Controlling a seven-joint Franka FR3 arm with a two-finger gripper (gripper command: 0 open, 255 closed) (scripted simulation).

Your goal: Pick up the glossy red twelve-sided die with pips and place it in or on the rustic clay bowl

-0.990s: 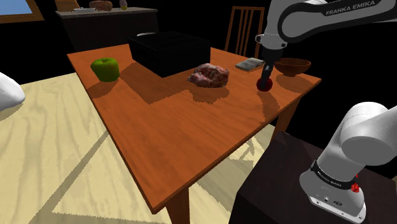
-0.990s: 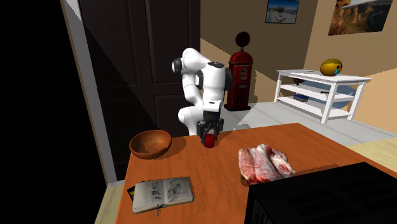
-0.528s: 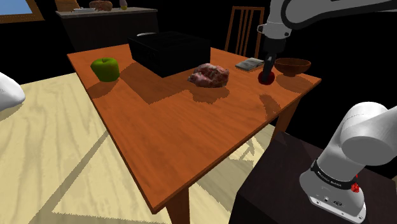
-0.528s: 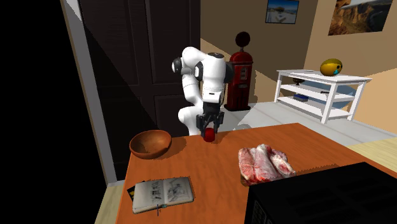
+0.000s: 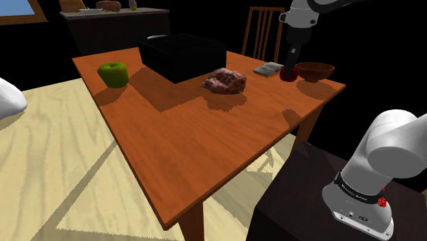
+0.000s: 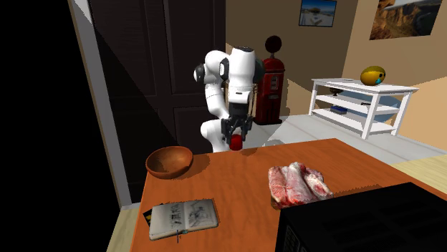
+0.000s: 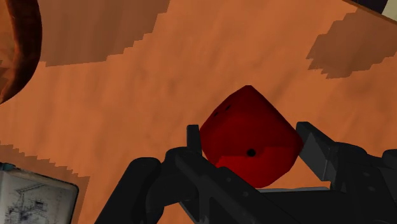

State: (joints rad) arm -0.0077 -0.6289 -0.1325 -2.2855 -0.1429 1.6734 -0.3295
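The black gripper (image 7: 251, 145) is clamping the red pipped die (image 7: 250, 130), its two fingers pressing on opposite sides of it. It is holding the die in the air above the orange-brown wooden table (image 5: 205, 137). One black pip is showing on the face nearest the hand. The brown clay bowl (image 5: 315, 70) is sitting on the table near the hand, apart from the die. An open book (image 6: 183, 218) is lying farther from the hand than the bowl. A slab of raw meat (image 6: 296, 182) is resting well apart on the side away from the bowl.
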